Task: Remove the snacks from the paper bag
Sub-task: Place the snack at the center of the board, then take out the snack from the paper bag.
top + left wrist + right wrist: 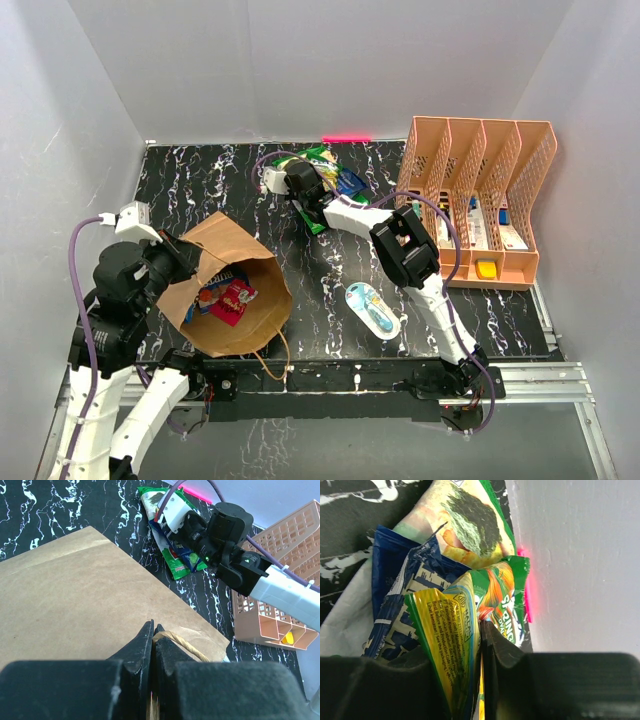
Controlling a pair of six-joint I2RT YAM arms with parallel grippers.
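The right gripper (pixel 465 650) pinches a glossy yellow-green foil packet (pixel 445 617) above the green chip bag (pixel 322 160) at the table's far edge, apparently about to set it down. The left gripper (pixel 154 631), jaws pressed on the rim of the tall brown kraft paper bag (pixel 215 238), holds it open and upright. A red packet (pixel 236 297) lies inside, so the next move is to release and reach back in.
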